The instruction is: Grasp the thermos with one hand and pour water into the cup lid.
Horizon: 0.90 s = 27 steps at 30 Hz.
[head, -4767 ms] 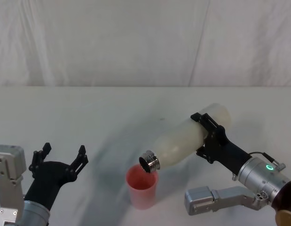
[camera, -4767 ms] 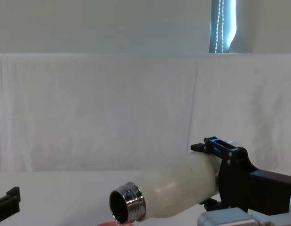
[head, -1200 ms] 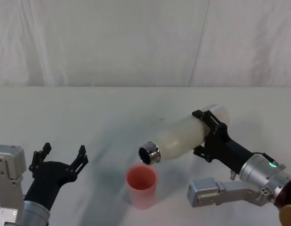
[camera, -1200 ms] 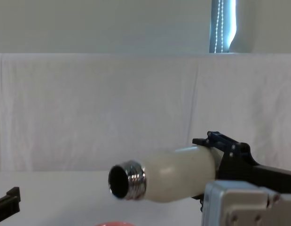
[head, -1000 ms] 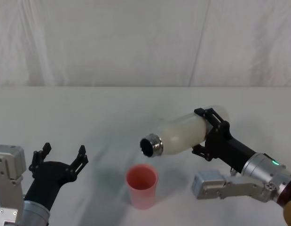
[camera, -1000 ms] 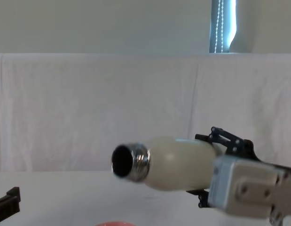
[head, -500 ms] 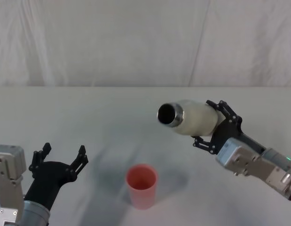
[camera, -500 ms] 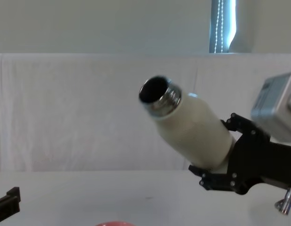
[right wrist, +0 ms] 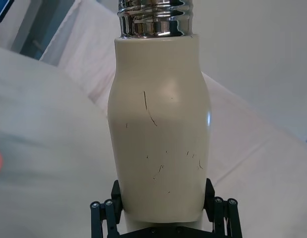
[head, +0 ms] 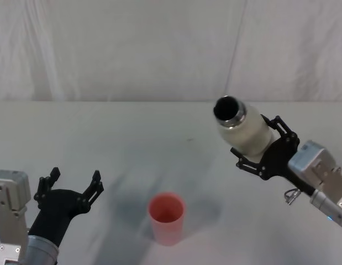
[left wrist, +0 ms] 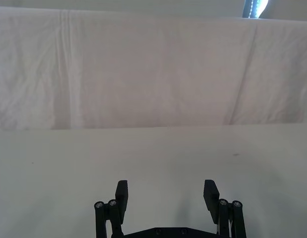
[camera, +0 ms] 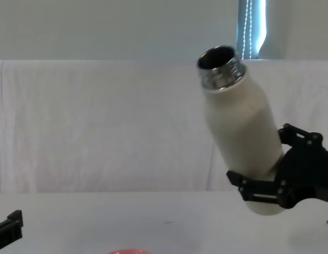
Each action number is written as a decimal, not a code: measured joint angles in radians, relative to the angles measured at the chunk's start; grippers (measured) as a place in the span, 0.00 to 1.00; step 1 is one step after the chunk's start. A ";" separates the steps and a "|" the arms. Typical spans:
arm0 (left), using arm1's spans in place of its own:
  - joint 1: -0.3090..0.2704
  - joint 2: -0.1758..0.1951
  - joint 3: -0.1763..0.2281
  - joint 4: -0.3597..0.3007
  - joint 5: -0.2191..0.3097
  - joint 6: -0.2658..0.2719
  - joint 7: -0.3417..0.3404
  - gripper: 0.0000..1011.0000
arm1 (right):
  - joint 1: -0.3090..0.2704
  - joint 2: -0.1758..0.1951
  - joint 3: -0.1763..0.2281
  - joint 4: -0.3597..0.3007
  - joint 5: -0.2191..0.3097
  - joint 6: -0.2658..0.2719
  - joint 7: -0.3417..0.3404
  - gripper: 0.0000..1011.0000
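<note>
The thermos (head: 245, 132) is a cream-white bottle with an open steel neck, held in the air right of and beyond the cup lid. It leans slightly left, mouth up, in the chest view (camera: 240, 132). My right gripper (head: 258, 142) is shut on its lower body, one finger on each side (right wrist: 162, 198). The cup lid (head: 167, 217) is a pink-red cup standing upright on the table near the front; its rim peeks in at the bottom of the chest view (camera: 128, 251). My left gripper (head: 71, 185) rests open at the front left, holding nothing (left wrist: 165, 193).
A white cloth hangs as a backdrop (head: 159, 49) behind the table. Open table surface lies between the cup lid and both arms.
The right gripper has swung the thermos from lying tilted with its mouth over the cup lid to nearly upright, and carried it up and to the right. The left arm stayed still.
</note>
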 joint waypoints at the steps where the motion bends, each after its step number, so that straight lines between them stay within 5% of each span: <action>1: 0.000 0.000 0.000 0.000 0.000 0.000 0.000 0.99 | -0.003 -0.001 0.004 -0.001 0.007 0.002 0.001 0.95; 15: 0.000 0.000 0.000 0.000 0.000 0.000 0.000 0.99 | -0.064 -0.037 0.106 -0.015 0.195 0.078 0.013 0.95; 27: 0.000 0.000 0.000 0.000 0.000 0.000 0.000 0.99 | -0.035 -0.085 0.149 0.070 0.305 0.123 0.014 0.95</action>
